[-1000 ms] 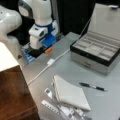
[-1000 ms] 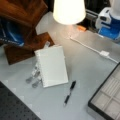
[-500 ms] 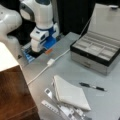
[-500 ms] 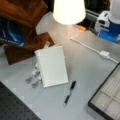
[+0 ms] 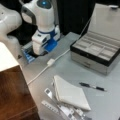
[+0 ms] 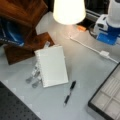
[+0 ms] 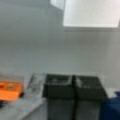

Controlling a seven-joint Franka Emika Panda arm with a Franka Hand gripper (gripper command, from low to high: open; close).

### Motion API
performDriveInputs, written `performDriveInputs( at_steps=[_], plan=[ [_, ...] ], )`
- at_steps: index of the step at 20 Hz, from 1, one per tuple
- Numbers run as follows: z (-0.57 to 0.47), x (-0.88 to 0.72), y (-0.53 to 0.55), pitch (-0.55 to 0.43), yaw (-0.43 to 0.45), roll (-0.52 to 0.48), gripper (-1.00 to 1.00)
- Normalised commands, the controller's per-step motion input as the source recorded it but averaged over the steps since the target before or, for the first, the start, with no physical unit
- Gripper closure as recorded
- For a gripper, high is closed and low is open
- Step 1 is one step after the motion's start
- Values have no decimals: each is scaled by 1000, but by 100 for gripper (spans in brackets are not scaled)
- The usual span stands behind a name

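Note:
In the wrist view my gripper (image 7: pixel 73 86) is shut, its two dark fingers (image 7: pixel 58 87) pressed side by side with nothing between them. It hangs low over the grey table at the back, close to an orange object (image 7: pixel 10 90) and a blue part (image 7: pixel 112 107). In both front views the white and blue hand (image 5: pixel 42 42) (image 6: pixel 107 27) stands beside the white cable with its plug (image 5: pixel 50 62) (image 6: pixel 103 53). The fingertips are hidden in both front views. A white book (image 5: pixel 70 93) (image 6: pixel 51 65) and a black pen (image 5: pixel 92 86) (image 6: pixel 69 92) lie well away from the gripper.
An open grey box with compartments (image 5: pixel 97 52) (image 6: pixel 107 97) stands at one table side. A lit lamp shade (image 6: pixel 68 10) and an orange object (image 6: pixel 81 28) sit at the back. A wooden shelf (image 5: pixel 15 95) (image 6: pixel 22 15) borders the table. Metal clips (image 5: pixel 62 107) (image 6: pixel 33 77) lie by the book.
The hand has sunk slightly toward the table. The book, pen, box and cable have not moved.

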Motion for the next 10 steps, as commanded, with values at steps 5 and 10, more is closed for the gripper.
performDriveInputs(
  at_steps=[5, 10],
  plan=[
    [-554, -742, -224, -542, -107, 288, 100],
    [-522, -821, -172, -564, -138, 260, 100]
  ],
)
